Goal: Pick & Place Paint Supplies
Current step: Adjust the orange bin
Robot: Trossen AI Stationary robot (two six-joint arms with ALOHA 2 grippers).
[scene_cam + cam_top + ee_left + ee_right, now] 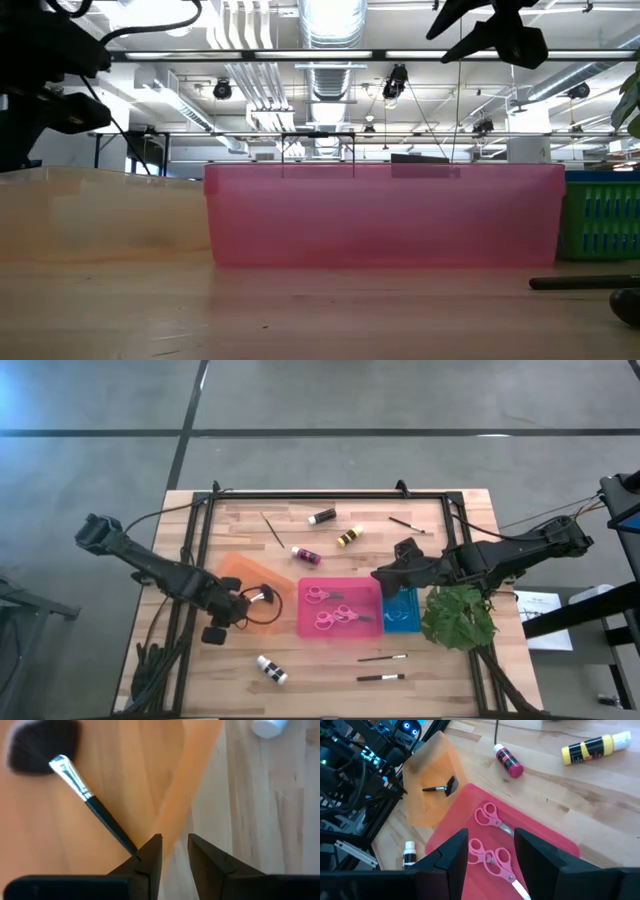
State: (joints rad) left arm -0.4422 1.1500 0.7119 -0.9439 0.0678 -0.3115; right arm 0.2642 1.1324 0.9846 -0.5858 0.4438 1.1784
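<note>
I see left gripper (174, 851) over orange tray's (232, 572) near edge, fingers slightly apart, empty; brush (95, 806) lies inside tray. Drop step looks done. Right gripper (490, 851) spread over pink tray (365, 626). Next: fetch white bottle (271, 669).

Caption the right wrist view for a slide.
Right gripper open above three scissors in the pink tray; brush in orange tray.

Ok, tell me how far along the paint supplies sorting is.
Done: three pink scissors lie in the pink tray, and a brush lies in the orange tray. In hand: the left gripper hangs over the orange tray beside that brush, holding nothing; the right gripper hovers empty above the pink tray. Left: four paint bottles and four brushes on the table.
</note>
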